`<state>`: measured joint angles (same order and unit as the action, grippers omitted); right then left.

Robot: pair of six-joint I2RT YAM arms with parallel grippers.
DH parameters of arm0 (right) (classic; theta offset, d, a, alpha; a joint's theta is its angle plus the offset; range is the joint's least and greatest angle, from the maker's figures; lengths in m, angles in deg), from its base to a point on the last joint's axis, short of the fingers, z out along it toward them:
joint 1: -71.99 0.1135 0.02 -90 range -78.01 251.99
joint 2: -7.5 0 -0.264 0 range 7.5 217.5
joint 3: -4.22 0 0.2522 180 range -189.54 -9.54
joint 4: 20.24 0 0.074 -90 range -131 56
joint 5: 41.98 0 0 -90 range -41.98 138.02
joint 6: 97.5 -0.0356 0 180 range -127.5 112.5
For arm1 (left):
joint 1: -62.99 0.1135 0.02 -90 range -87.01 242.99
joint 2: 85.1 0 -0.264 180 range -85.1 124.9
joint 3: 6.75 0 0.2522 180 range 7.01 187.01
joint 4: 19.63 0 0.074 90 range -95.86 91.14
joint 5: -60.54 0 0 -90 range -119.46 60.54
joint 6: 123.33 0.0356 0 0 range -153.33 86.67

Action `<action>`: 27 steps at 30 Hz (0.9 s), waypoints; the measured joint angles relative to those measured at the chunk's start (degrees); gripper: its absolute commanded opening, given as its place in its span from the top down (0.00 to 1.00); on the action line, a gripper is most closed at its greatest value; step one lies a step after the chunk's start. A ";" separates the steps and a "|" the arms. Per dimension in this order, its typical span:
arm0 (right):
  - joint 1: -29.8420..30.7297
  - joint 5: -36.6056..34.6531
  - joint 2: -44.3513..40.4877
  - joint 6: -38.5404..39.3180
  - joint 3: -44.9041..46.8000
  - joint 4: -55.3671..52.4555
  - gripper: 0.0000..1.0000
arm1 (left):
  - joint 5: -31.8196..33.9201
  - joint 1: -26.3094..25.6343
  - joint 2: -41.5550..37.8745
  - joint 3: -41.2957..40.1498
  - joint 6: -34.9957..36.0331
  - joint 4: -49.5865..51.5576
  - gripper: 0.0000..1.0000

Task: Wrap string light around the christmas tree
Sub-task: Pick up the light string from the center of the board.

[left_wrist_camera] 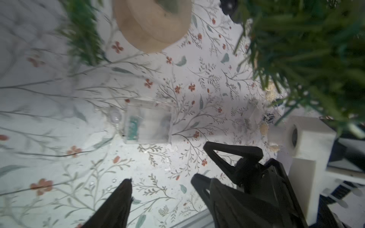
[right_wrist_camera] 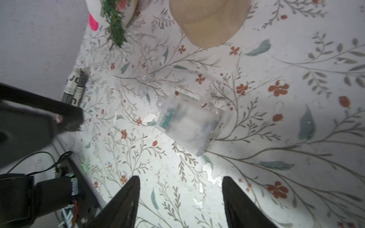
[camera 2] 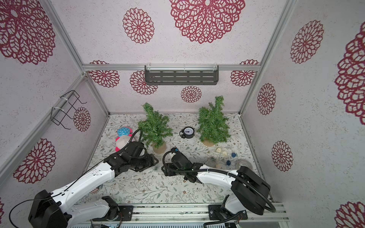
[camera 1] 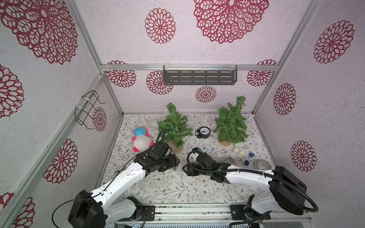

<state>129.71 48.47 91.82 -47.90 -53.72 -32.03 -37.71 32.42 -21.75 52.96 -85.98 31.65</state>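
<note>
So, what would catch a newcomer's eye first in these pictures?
Probably the two green trees at the back of the flowered table: the left tree and the right tree, with a black clock between them. Then the pink and blue plush toy beside the left tree, and the left gripper and right gripper, both open, pointing toward a clear plastic box.

A clear battery box (left_wrist_camera: 147, 122) lies flat on the floral-print table (left_wrist_camera: 59, 122), with a small clear bulb (left_wrist_camera: 115, 116) just beside one end. Past the box stands a Christmas tree's round wooden base (left_wrist_camera: 152, 25), and blurred green branches (left_wrist_camera: 308, 59) crowd in near it. On the box's opposite side the left gripper (left_wrist_camera: 171, 180) hangs, jaws apart and empty, with the right gripper (left_wrist_camera: 199, 162) just beside it.
</note>
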 measured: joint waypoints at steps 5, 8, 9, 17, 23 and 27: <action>0.09 -5.05 5.05 7.08 -4.81 -4.90 0.37 | 1.88 6.71 -3.98 -4.15 3.04 2.23 0.32; -0.20 -6.56 9.44 10.10 -8.24 -5.31 0.38 | 0.63 7.17 -3.98 -7.48 2.75 -0.63 0.26; -0.31 -6.78 10.84 10.93 -9.18 -5.20 0.38 | -0.17 7.21 -3.98 -8.70 2.21 -2.71 0.25; -0.61 -8.39 19.98 13.53 -16.33 -5.01 0.36 | -2.16 7.21 1.29 -12.92 1.36 -18.12 0.26; -0.90 -9.84 22.75 13.92 -19.71 -4.26 0.58 | -1.29 7.21 10.45 -11.67 2.23 -26.80 0.33; -1.09 -10.51 23.26 14.08 -20.63 -3.80 0.75 | -0.72 7.19 16.20 -9.51 3.39 -30.14 0.40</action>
<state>128.61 37.96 115.07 -33.82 -74.36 -35.83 -38.43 39.62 -5.55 43.45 -82.59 1.51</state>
